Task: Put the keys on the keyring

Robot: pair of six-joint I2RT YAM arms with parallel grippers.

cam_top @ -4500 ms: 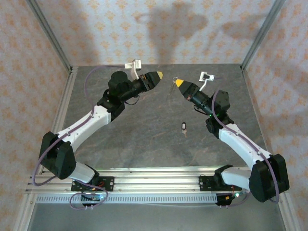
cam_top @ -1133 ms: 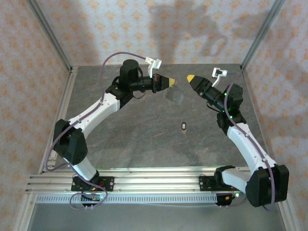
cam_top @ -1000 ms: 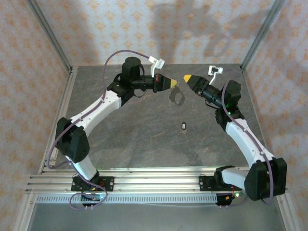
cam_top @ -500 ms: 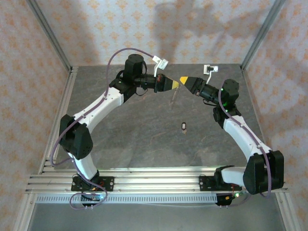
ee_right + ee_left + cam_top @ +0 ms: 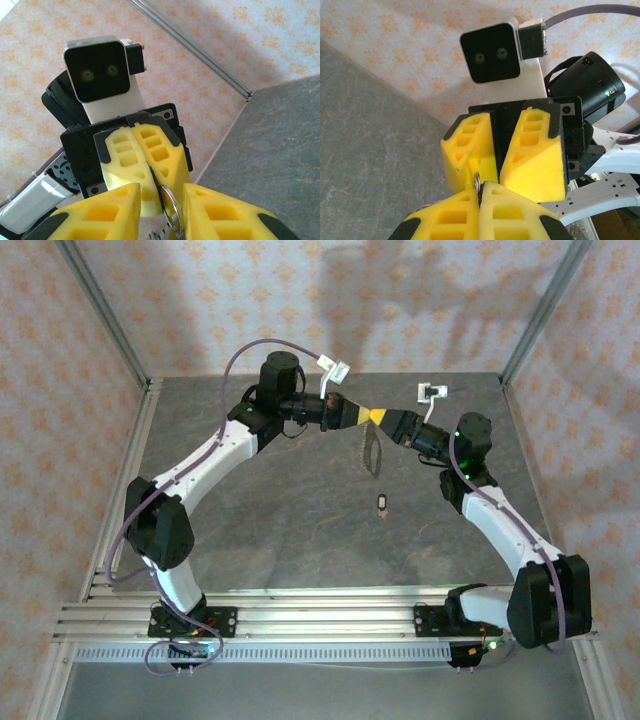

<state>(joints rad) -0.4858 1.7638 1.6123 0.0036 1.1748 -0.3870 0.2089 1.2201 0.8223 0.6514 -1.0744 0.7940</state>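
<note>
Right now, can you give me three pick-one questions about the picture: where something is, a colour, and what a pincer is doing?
1. Where is the key? A hanging on a cable; B lying on the table; C on the wall.
2. What colour are the pincer fingers? A yellow; B green; C red.
3. The left pincer is: A wide open; B holding a cup; C shut on the keyring.
Answers: B, it lies flat on the grey top; A, they are bright yellow; C, the ring is pinched between its closed fingers.
</note>
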